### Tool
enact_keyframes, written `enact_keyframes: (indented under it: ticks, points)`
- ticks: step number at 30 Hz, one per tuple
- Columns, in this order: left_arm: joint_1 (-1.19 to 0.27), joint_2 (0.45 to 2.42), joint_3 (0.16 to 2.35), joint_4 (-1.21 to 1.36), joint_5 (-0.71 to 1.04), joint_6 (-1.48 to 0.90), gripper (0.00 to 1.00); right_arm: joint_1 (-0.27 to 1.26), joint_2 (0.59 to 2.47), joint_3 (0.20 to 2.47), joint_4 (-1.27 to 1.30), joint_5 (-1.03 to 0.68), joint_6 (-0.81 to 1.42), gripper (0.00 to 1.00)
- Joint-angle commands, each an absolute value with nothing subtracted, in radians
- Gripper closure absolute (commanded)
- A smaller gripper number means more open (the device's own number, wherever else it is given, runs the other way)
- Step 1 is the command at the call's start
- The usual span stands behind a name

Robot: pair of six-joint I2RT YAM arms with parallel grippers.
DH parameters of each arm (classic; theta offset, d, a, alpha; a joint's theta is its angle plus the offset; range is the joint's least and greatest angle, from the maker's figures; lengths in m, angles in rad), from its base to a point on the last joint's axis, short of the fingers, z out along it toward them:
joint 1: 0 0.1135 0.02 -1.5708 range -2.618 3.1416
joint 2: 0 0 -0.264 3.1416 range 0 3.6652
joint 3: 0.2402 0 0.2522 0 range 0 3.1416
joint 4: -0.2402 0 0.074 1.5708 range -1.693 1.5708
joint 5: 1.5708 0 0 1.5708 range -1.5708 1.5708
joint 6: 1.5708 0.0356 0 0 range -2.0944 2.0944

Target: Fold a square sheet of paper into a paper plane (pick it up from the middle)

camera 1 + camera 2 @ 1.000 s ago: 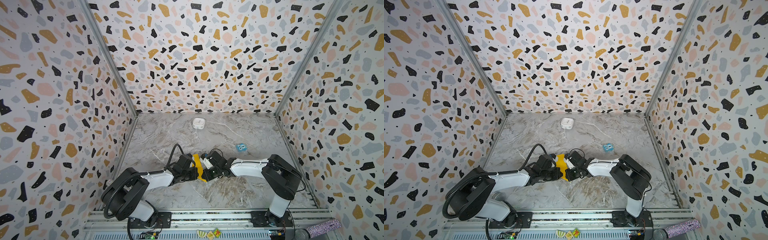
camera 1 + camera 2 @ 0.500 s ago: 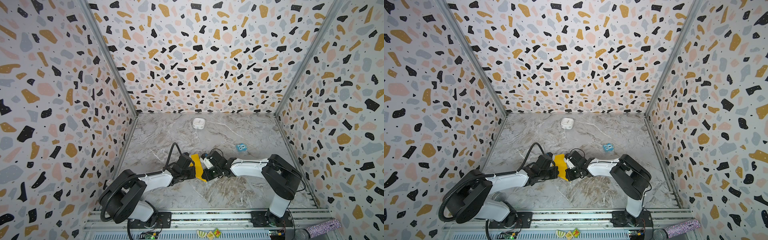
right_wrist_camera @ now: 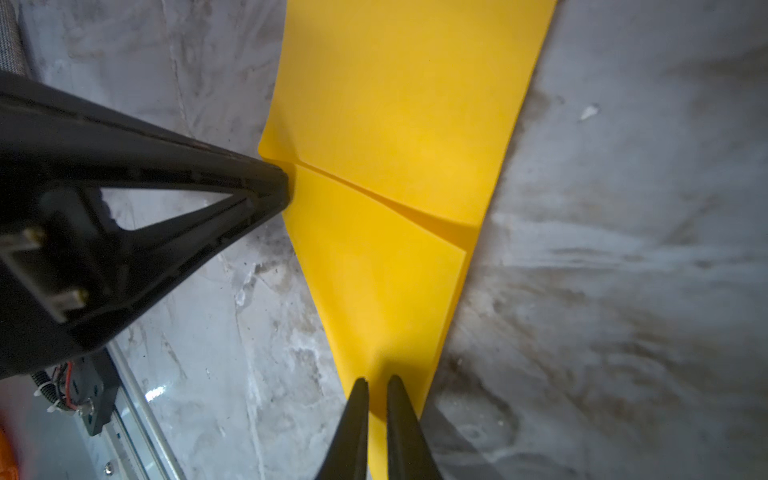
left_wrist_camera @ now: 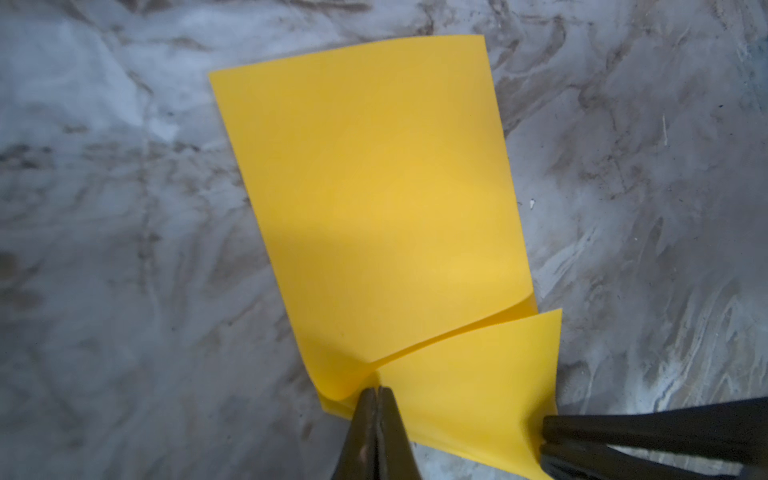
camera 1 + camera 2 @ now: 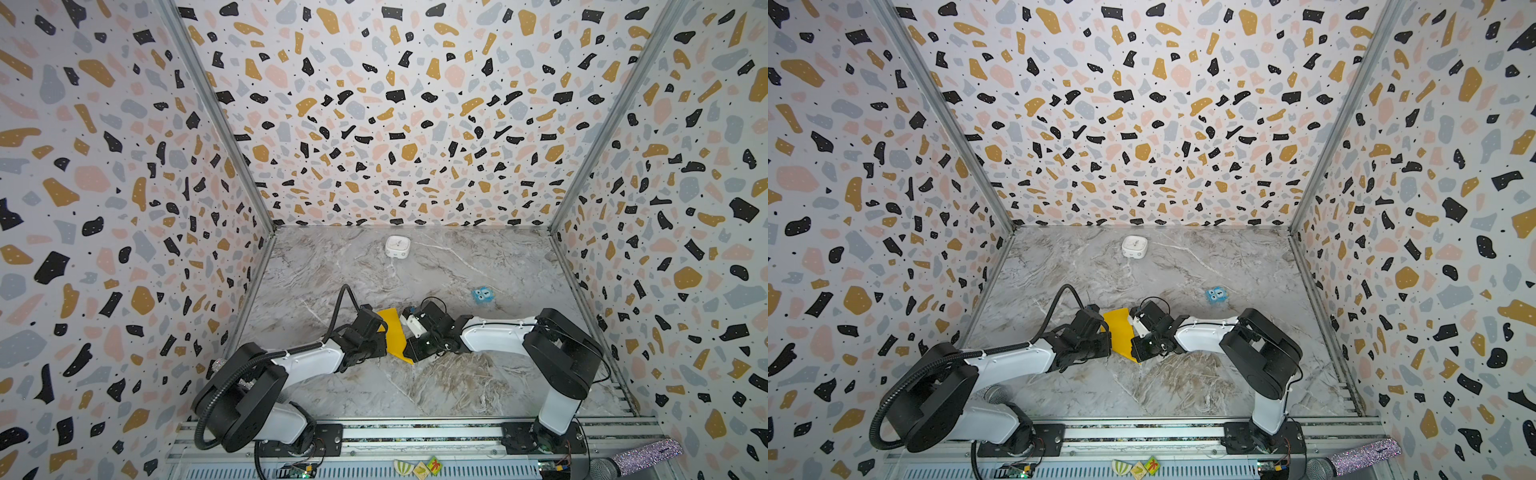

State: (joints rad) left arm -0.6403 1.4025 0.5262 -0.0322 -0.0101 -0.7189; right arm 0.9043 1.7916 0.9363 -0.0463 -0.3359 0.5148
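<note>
Pressing along the fold looks like the job here: the left gripper (image 4: pixel 376 392) is sliding and has its jaws fully together, tip butted against the edge of the square sheet of paper (image 4: pixel 374 187) right where the turned-over corner flap (image 4: pixel 469 374) starts. That is likely to sharpen the crease, while the still right gripper anchors the sheet. Whether it nips a layer can't be told. The right gripper (image 3: pixel 376 384) sits at the sheet's corner beside the flap, jaws nearly together with a slim gap showing yellow — grip or mere press, unclear. The sheet lies on the table (image 5: pixel 415 386), mid-front, between the two grippers. Left arm (image 5: pixel 307 357) and right arm (image 5: pixel 494 332) are stretched low, forearms near level, wrists facing each other across the sheet.
</note>
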Motion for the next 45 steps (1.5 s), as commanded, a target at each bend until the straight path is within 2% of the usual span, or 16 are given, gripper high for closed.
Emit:
enact_keyframes:
  ticks: [1, 9, 13, 29, 38, 45]
  points:
    - [-0.622, 1.393, 0.548, -0.113, -0.071, -0.717, 0.99, 0.907, 1.833, 0.915, -0.129, -0.305, 0.515, 0.86]
    - [-0.62, 1.322, 0.617, -0.076, 0.067, -0.667, 0.96, 0.907, 1.833, 0.915, -0.13, -0.304, 0.515, 0.86]
    - [-0.621, 1.358, 0.618, -0.043, 0.106, -0.666, 0.96, 0.906, 1.839, 0.917, -0.127, -0.307, 0.517, 0.86]
    - [-0.614, 1.489, 0.627, -0.159, -0.07, -0.65, 0.97, 0.908, 1.844, 0.909, -0.124, -0.311, 0.518, 0.86]
    - [-0.601, 1.444, 0.611, -0.234, -0.141, -0.631, 0.97, 0.908, 1.84, 0.907, -0.125, -0.309, 0.521, 0.85]
    - [-0.567, 1.367, 0.647, -0.266, -0.126, -0.611, 0.96, 0.906, 1.814, 0.917, -0.099, -0.309, 0.525, 0.83]
